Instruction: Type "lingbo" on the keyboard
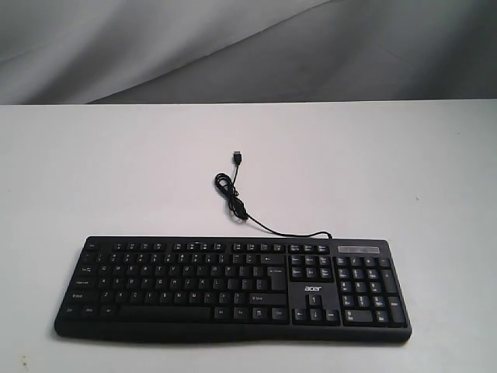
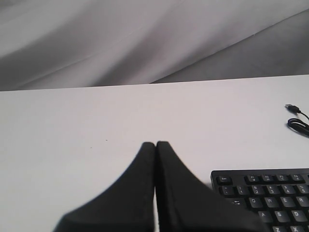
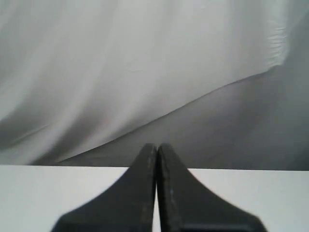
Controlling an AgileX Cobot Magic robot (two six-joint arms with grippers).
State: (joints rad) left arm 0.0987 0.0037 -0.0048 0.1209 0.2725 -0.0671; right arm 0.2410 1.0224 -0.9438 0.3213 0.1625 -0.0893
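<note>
The wide black keyboard (image 1: pixel 233 287) with white legends and a small "acer" logo lies along the near edge of the white table; its thin black USB cable (image 1: pixel 233 194) curls away behind it, unplugged. Neither arm shows in the exterior view. In the left wrist view my left gripper (image 2: pixel 155 143) is shut with nothing in it, hovering over bare table beside the keyboard's Esc corner (image 2: pixel 263 195). In the right wrist view my right gripper (image 3: pixel 157 145) is shut and empty, aimed over the table's far edge; no keyboard shows there.
The white table (image 1: pixel 116 171) stretches behind and to both sides of the keyboard. A grey draped backdrop (image 1: pixel 233 47) hangs beyond the far edge. The cable's plug (image 2: pixel 289 107) lies loose on the table.
</note>
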